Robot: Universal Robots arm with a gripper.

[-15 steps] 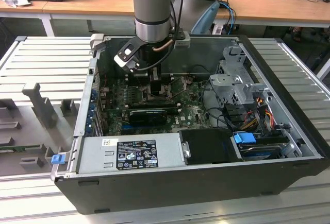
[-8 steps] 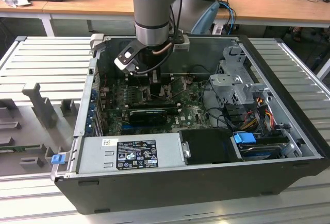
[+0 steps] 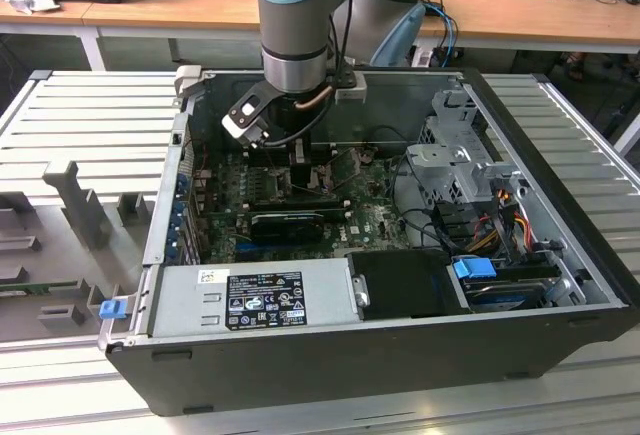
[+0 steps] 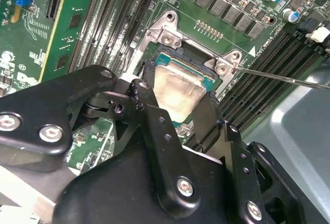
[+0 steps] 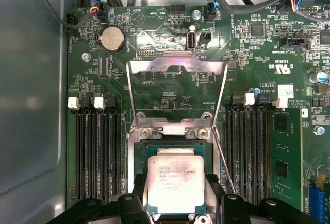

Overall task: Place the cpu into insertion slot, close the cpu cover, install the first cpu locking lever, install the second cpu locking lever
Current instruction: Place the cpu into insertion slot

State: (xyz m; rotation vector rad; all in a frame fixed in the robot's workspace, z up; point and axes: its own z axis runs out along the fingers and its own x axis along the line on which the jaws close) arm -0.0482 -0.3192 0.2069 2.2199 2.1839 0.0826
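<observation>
In the upper middle of the exterior view, your arm (image 3: 295, 25) reaches down into the open computer case (image 3: 400, 355). Count one cpu (image 5: 175, 180), one insertion slot (image 5: 154, 145), one cpu cover (image 5: 175, 68) and two fingers (image 5: 135, 203). The gripper (image 5: 176, 195) pinches the cpu by opposite edges, right over the slot. The first wrist view gives you the cover swung up and open, while the second wrist view adds one thin locking lever (image 4: 283, 78) stretching away from the socket.
</observation>
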